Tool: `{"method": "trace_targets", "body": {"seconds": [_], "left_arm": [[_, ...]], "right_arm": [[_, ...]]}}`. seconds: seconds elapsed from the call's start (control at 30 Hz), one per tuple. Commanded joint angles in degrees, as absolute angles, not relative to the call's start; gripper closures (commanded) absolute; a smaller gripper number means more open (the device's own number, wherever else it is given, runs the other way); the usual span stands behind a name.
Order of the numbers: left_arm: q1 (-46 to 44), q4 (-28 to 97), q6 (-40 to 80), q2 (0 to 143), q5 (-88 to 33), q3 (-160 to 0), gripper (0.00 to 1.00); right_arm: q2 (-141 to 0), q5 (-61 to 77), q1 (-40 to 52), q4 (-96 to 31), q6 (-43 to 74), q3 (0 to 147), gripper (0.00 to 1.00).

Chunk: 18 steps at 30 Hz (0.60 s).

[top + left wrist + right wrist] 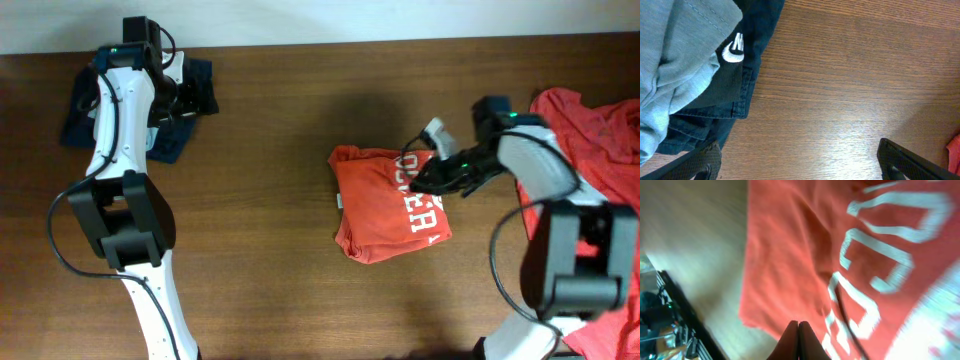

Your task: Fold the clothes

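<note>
Orange shirt [385, 205] sits mostly folded beneath your right gripper [418, 185], jaws together; the heap [595, 125] at 3 o'clock is unfolded, left gripper [190, 98] at 10, jaws apart.

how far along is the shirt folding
Done: one orange shirt lies folded into a compact rectangle in the middle. In hand: the right gripper is shut at that shirt's lettered edge; whether it pinches cloth is unclear. Left to do: the heap of red shirts at the far right is unfolded. The left gripper is open and empty beside dark blue clothes.
</note>
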<state>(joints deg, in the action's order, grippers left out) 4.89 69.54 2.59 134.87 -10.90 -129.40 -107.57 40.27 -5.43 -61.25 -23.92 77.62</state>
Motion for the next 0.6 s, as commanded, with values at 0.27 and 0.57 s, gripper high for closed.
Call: {"method": "trace_targets", "body": {"seconds": [0.27, 0.57], "left_arm": [[5.02, 69.47, 1.67, 134.23, -10.68, -130.23, 0.01], [5.02, 69.47, 1.67, 134.23, -10.68, -130.23, 0.01]], "right_arm": [[-106.45, 40.62, -9.78, -59.13, -25.21, 66.50, 0.96], [-106.50, 37.67, -9.78, -38.22, -23.49, 50.85, 0.96]]}}
